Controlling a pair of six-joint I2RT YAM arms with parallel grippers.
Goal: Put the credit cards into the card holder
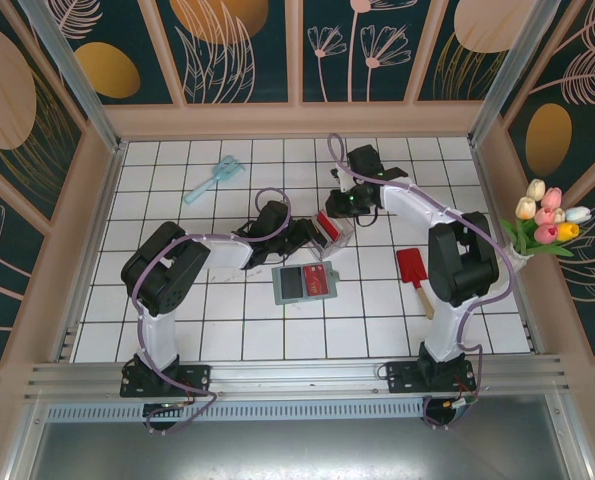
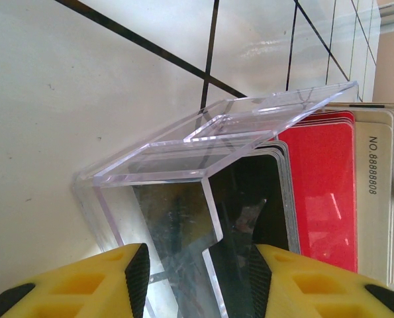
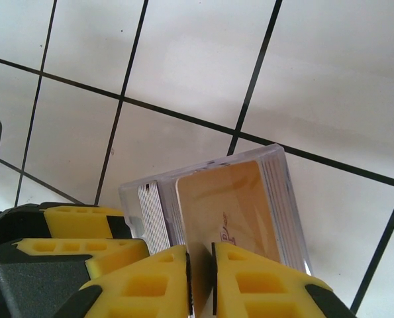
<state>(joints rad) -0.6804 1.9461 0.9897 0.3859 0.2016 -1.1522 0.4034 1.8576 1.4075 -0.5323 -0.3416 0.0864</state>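
Your left gripper (image 2: 198, 273) clamps the clear plastic box (image 2: 183, 149) so your right gripper (image 3: 200, 268), closing on the tan-orange plastic card (image 3: 230, 199) between its jaws, can pull.

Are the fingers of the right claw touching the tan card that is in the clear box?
Not touching yet. The right wrist view shows the right claw still open around the tan card, a gap left between the fingers, in the clear box.
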